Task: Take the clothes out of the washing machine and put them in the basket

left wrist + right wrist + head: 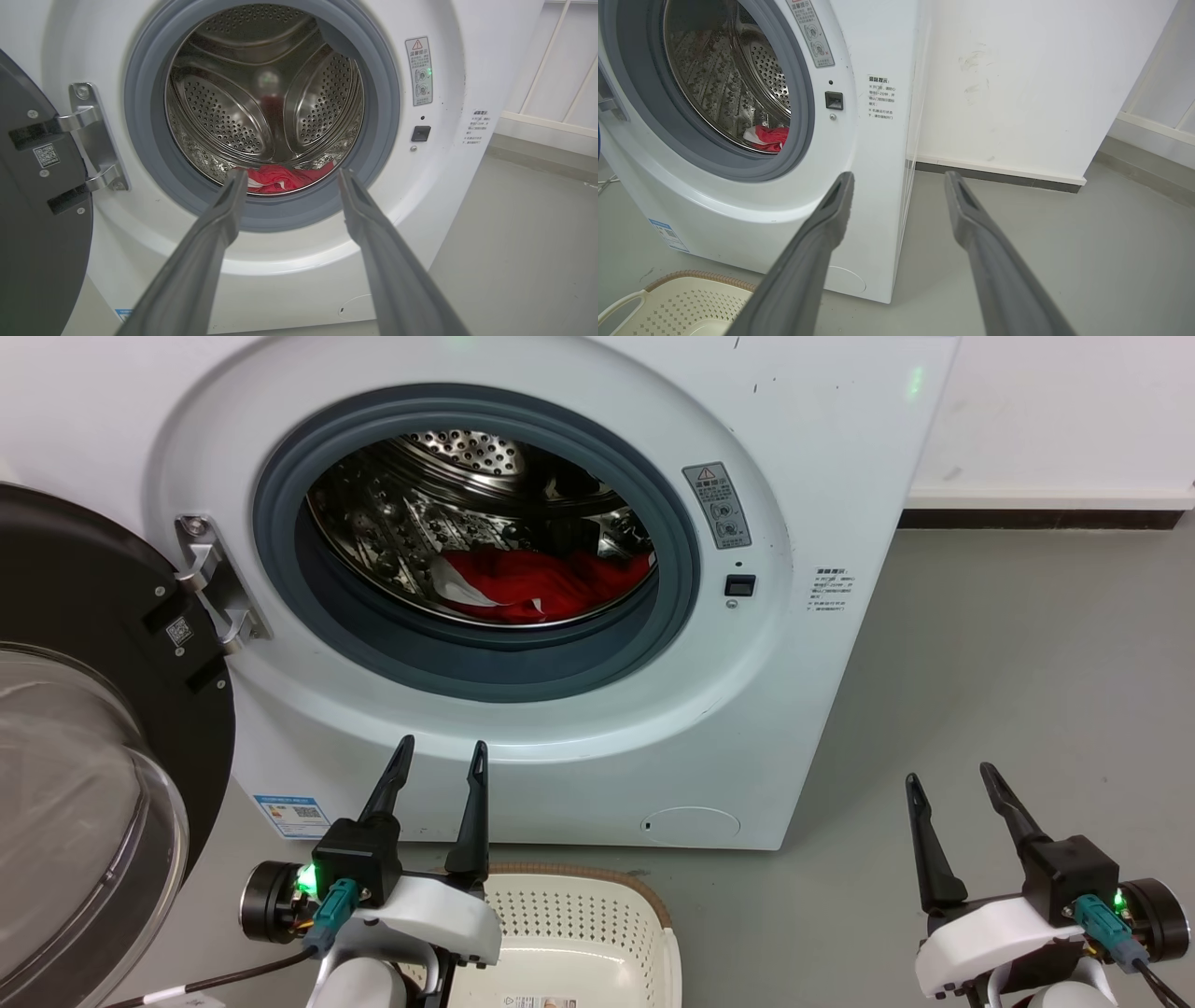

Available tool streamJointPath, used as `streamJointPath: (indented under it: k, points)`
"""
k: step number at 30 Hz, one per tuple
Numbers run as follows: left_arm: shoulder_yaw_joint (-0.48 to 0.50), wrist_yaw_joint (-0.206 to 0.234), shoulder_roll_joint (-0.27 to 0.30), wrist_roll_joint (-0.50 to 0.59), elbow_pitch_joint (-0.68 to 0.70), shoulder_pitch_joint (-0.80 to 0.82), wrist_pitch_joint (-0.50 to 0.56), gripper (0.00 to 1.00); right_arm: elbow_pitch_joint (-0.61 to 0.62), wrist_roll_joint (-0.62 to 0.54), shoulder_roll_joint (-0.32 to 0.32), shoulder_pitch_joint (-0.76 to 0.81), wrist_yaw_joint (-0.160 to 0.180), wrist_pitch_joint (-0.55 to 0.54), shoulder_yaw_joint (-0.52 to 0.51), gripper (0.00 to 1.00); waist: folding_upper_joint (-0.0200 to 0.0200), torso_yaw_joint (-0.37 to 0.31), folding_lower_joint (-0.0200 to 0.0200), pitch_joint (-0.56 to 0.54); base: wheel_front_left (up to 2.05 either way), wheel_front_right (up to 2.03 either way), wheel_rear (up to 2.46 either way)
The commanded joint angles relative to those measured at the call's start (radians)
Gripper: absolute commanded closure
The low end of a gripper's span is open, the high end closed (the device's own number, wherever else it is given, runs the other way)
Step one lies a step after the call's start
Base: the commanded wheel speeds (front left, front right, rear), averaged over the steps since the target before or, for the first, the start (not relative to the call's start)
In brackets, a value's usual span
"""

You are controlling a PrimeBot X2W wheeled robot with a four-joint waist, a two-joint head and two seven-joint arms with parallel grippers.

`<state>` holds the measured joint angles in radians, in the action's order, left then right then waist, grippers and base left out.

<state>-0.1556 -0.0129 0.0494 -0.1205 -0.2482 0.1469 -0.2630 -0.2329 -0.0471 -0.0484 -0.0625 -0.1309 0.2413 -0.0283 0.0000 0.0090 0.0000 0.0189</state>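
You see the clothes [546, 583] as a low heap of bright red fabric with a white strip at its left end. They lie on the bottom of the perforated steel drum [439, 476] inside the washing machine [822, 457]. In the head view the heap's long axis runs left to right across the drum; it is wider than it is high. Which way any single garment points cannot be told. The black-framed glass door [84, 616] stands open to the left. The basket [597, 915] sits on the grey floor [1008, 709] just in front of the machine. Your left gripper [443, 743] is before the machine's lower front, by the basket's far rim, fingers spread and holding nothing. Your right gripper [948, 773] is over the floor to the right, fingers likewise apart and empty.
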Motion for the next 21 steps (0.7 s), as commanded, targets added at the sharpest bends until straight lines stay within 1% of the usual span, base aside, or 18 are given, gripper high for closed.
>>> streamJointPath:
  k: [1, 10, 15, 21]
  points:
    - [-0.001, 0.004, 0.002, -0.004, 0.000, -0.005, -0.003, 0.00, -0.002, 0.001, -0.003, -0.011, 0.000, 0.001, 0.000, 0.00, 0.0000, 0.000, 0.0000, 0.001, 0.00, 0.00, 0.00]
    - [-0.003, 0.013, 0.002, -0.001, -0.002, 0.034, -0.002, 0.00, 0.013, 0.004, -0.003, -0.026, 0.000, -0.001, 0.007, 0.00, 0.0000, -0.003, 0.0000, 0.032, 0.00, 0.00, 0.00]
    - [0.008, 0.018, 0.001, -0.002, -0.016, 0.088, -0.002, 0.00, 0.041, 0.006, -0.003, -0.048, 0.000, -0.004, 0.013, 0.00, 0.0000, -0.012, 0.0000, 0.089, 0.00, 0.00, 0.00]
    - [0.029, 0.015, 0.002, 0.012, -0.079, 0.199, -0.002, 0.00, 0.090, 0.019, -0.003, -0.091, 0.000, 0.000, 0.029, 0.00, 0.0000, -0.033, 0.0000, 0.183, 0.00, 0.00, 0.00]
